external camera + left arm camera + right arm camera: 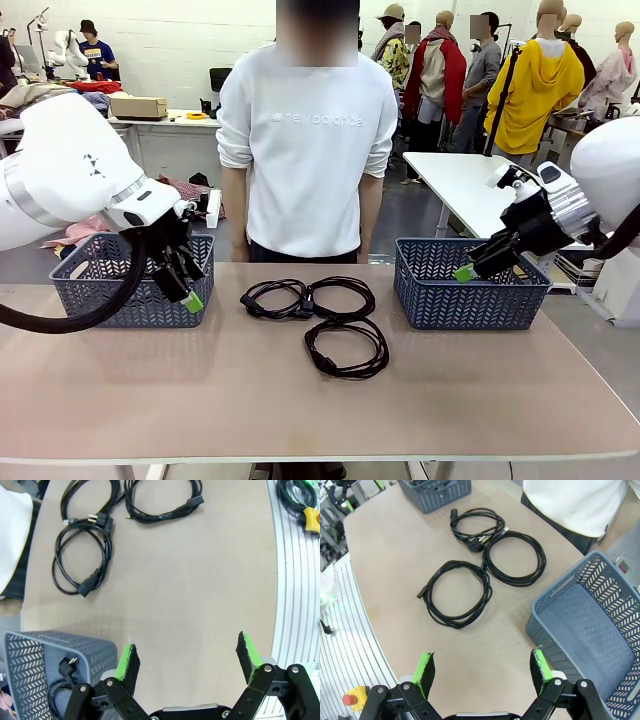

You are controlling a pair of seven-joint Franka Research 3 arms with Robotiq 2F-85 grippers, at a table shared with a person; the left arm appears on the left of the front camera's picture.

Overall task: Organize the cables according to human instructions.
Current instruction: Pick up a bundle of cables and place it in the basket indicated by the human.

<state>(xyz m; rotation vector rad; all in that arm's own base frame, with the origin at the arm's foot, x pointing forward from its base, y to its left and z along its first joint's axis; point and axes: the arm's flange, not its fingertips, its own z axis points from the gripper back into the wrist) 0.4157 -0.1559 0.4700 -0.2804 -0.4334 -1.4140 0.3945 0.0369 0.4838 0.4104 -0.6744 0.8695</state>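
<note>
Three cables lie coiled on the table's middle: one at the far left [250, 298], one beside it [370, 298], one nearer me [345, 373]. The right wrist view shows the same loops: near [457, 623], far right [542, 557], far left [475, 511]. Another cable [60, 685] lies in the left basket [30, 650]. My left gripper [190, 290] hangs open in front of that basket, its jaws holding nothing. My right gripper [470, 268] stands open in front of the right basket [470, 300], also holding nothing.
A person in a white sweatshirt [305, 140] stands at the far edge, behind the cables, arms down. The right basket's floor [590, 645] is bare. The table's front half [200, 400] has free room.
</note>
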